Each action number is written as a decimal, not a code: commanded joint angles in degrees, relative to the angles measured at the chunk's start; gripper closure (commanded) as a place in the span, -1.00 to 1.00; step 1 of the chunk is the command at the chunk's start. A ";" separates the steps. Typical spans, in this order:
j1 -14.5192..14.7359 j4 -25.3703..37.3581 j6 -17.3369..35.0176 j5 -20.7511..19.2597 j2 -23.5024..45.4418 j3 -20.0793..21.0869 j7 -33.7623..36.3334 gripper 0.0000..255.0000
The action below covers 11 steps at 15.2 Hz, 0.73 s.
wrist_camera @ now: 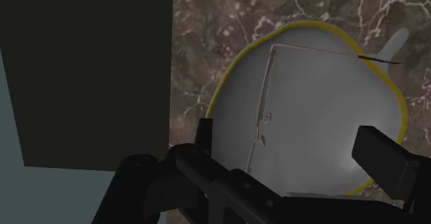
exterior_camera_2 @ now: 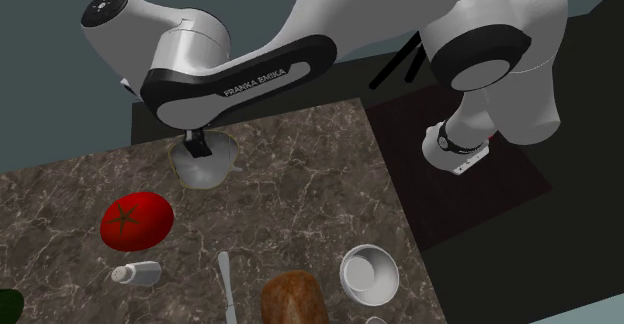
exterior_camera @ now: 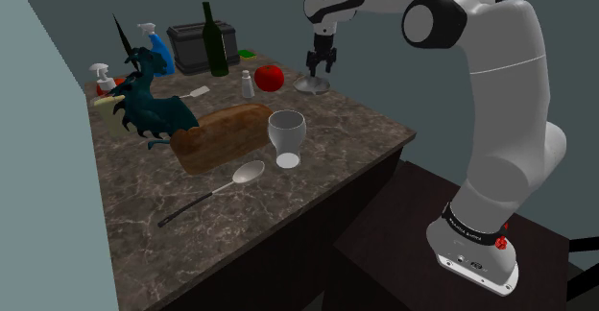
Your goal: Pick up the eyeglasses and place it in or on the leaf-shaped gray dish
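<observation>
End effector: your end effector (wrist_camera: 290, 136) hangs directly over the dish. Its two black fingers stand well apart with nothing clasped between them.
Eyeglasses: the eyeglasses (wrist_camera: 266, 108) lie inside the leaf-shaped gray dish (wrist_camera: 222, 84). They are drawn the same pale gray as the dish, so you read them by thin edges and by one dark temple tip crossing the yellow rim at the upper right of the wrist view.
Dish position: it sits at upper centre of the shoulder view, on the far part of the counter (exterior_camera: 365, 141), just right of the red tomato (exterior_camera: 270, 77). In the second exterior view it sits left of centre, under the forearm.
Key relation: the eyeglasses lie straight below the end effector, in the gap between the fingers, and touch neither finger.
Long axis: the clearest crease of the frame runs away from the fingers, roughly across their closing line. You cannot tell more of the frame's lie than that.
Arm: you have one arm, and it is already over the target.
Task state: the placing looks done to me. What remains is a straight lift clear of the dish.
Risk: the temple tip overhanging the rim could catch if you drift sideways while withdrawing.
Writing: "FRANKA EMIKA" (exterior_camera_2: 255, 80) reads in white capitals on the forearm's dark strip. Print on the base band in the shoulder view is too small to read.
</observation>
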 commanded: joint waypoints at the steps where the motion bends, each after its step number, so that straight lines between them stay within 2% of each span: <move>1: -0.17 2.53 -2.81 -0.09 -0.28 -0.07 0.12 -1.00; 3: -0.44 6.17 -6.32 -0.14 -0.16 -0.12 0.27 -1.00; 11: -0.44 6.17 -6.31 -0.14 -0.16 -0.12 0.27 -1.00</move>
